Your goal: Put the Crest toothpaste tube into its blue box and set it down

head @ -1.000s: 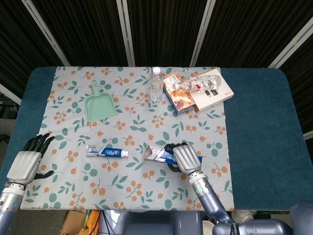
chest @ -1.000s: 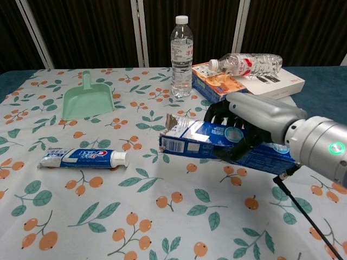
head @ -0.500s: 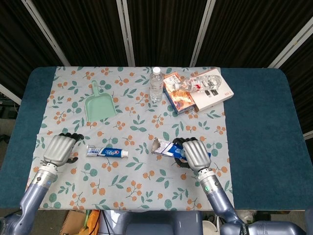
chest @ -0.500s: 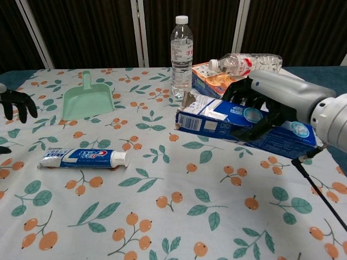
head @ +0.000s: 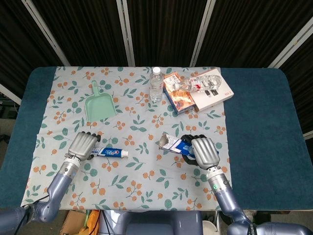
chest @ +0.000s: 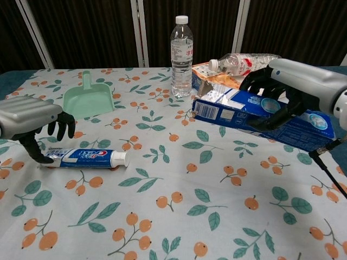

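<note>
The Crest toothpaste tube (head: pixel 108 152) (chest: pixel 87 158) lies flat on the patterned cloth, cap pointing right. My left hand (head: pixel 84 145) (chest: pixel 33 121) hovers over the tube's flat tail end, fingers spread and curled down around it, holding nothing. My right hand (head: pixel 203 151) (chest: pixel 290 86) grips the blue box (head: pixel 172 145) (chest: pixel 255 111) and holds it off the cloth. The box is tilted, its torn open end facing left toward the tube.
A green dustpan (head: pixel 99 105) lies at the back left. An upright water bottle (head: pixel 155 84) stands at the back centre, beside a stack of flat boxes (head: pixel 210 91) with a second bottle (chest: pixel 248 63) lying on them. The cloth (head: pixel 132 191) covers a blue table (head: pixel 266 127).
My left hand has swept in from the left edge to just over the tube's tail. My right hand has carried the blue box up and to the right.
</note>
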